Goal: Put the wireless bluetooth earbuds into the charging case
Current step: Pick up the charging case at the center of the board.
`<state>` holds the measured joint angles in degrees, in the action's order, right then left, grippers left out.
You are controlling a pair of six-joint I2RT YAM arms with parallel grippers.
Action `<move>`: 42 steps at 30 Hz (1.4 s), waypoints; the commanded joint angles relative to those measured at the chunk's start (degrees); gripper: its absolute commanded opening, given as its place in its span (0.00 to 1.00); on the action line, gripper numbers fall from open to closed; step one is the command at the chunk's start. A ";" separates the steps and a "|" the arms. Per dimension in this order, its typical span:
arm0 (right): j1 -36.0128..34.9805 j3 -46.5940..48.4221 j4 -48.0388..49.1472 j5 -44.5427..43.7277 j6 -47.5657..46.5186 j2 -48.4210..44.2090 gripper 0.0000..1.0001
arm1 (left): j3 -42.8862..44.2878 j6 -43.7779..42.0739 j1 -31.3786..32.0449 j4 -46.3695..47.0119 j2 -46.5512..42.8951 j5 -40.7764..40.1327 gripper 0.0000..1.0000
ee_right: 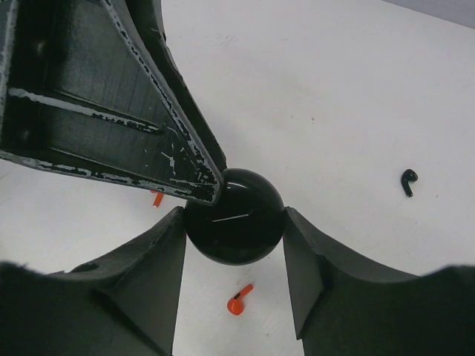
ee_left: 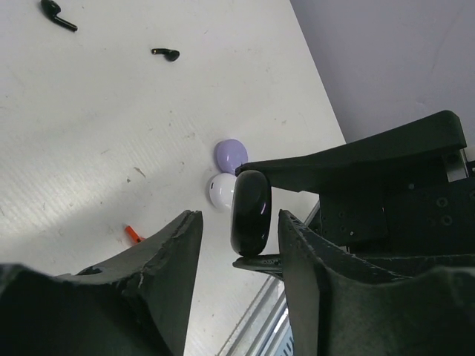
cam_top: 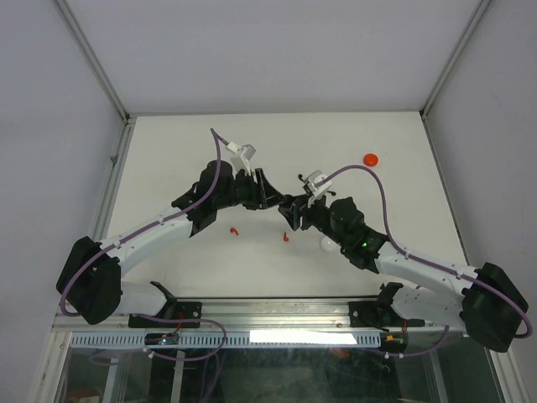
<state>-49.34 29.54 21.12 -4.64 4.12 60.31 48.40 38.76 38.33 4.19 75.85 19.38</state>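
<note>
A round black charging case hangs above the table, and my right gripper is shut on it, a finger pressed on each side. In the left wrist view the same case appears edge-on between the fingers of my left gripper, which stands open with a gap on both sides. The two grippers meet at mid-table. Two red earbuds lie on the table under the case. Black earbuds lie farther off, and the right wrist view shows one black earbud.
A lilac case and a white case lie side by side on the table near the right arm. A red case sits at the back right. A metal rail runs along the near edge.
</note>
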 commanded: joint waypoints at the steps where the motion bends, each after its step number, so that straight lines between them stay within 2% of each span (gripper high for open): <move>1: -0.81 0.17 6.17 -1.68 -2.52 0.61 0.45 | 2.29 -0.21 0.78 3.52 -0.08 -0.77 0.45; 10: -1.02 0.58 7.35 -1.59 -2.76 1.32 0.46 | 3.41 -1.08 1.40 3.34 1.98 2.29 0.38; 16: -1.02 0.25 7.15 -1.46 -3.17 0.46 0.50 | 3.74 -3.37 1.61 2.64 1.23 2.29 0.25; 19: -1.02 -0.49 6.58 -0.66 -3.34 -1.34 0.54 | 4.72 -6.91 1.57 0.83 0.10 1.59 0.17; 22: -0.74 -0.62 3.23 -0.59 -3.66 -4.08 0.54 | 5.48 -12.13 1.53 -1.59 -1.51 0.67 0.05; 26: 0.44 0.39 -2.18 -0.59 -3.66 -8.25 0.54 | 7.87 -18.45 1.35 -6.75 -2.52 0.56 0.02; 27: 0.90 1.00 -4.15 9.18 -5.76 -9.00 0.69 | 8.71 -19.93 1.38 -8.01 -2.75 0.88 0.01; 28: 1.44 1.66 -6.06 12.59 -6.51 -9.75 0.74 | 9.63 -21.36 1.35 -9.42 -2.92 1.18 0.01; 33: 6.02 3.99 -12.37 25.70 -7.52 -12.14 0.79 | 14.44 -28.69 1.23 -17.45 -4.18 4.87 0.01; 42: 13.81 5.10 -9.23 41.43 -6.44 -11.85 0.80 | 19.85 -42.63 1.28 -28.08 -5.57 14.90 0.00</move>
<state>-37.17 31.40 8.82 27.09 -2.26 48.64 64.62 5.82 39.66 -18.87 72.25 27.51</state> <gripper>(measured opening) 0.796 0.239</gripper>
